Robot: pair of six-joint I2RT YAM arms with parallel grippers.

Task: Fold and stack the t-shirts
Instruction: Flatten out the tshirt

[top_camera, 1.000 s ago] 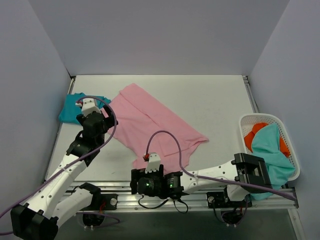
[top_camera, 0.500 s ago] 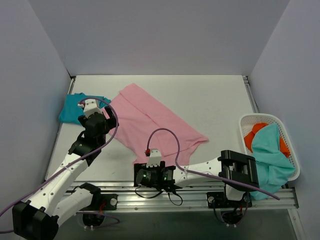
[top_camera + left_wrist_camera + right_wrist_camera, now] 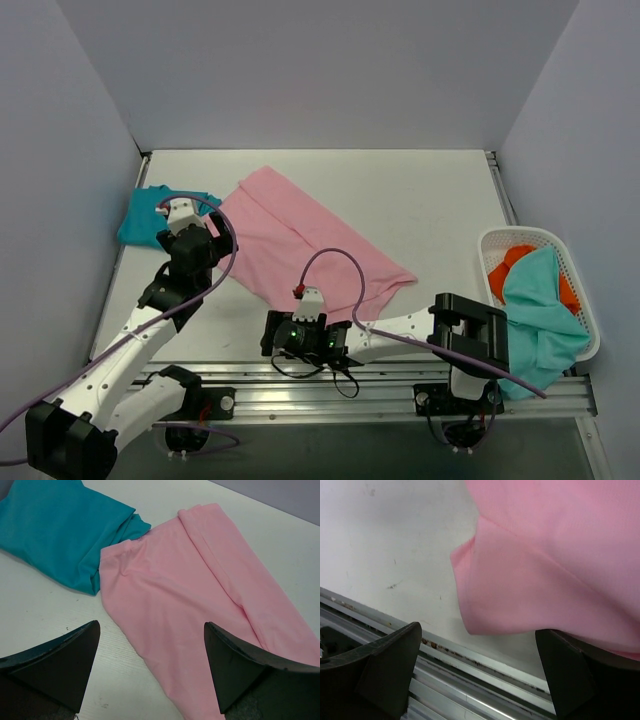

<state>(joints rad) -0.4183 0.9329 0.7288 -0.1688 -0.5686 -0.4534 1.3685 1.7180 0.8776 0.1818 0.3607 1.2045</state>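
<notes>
A large light pink t-shirt (image 3: 300,245) lies spread flat across the middle of the table. A deep teal-blue t-shirt (image 3: 140,215) lies folded at the far left, its edge meeting the pink one. My left gripper (image 3: 196,232) hovers open above the pink shirt's left edge (image 3: 200,590), with the teal shirt (image 3: 60,530) beyond it; nothing sits between its fingers (image 3: 65,660). My right gripper (image 3: 278,338) is low at the table's near edge, open, beside the pink shirt's near corner (image 3: 545,570). It holds nothing.
A white lattice basket (image 3: 583,300) stands at the right edge with a teal and an orange garment in it. A metal rail (image 3: 470,680) runs along the near edge just under my right gripper. Grey walls close in the left, back and right.
The right arm's elbow has swung left and its gripper has shifted slightly toward the pink shirt's near corner. The left arm and both shirts have stayed put.
</notes>
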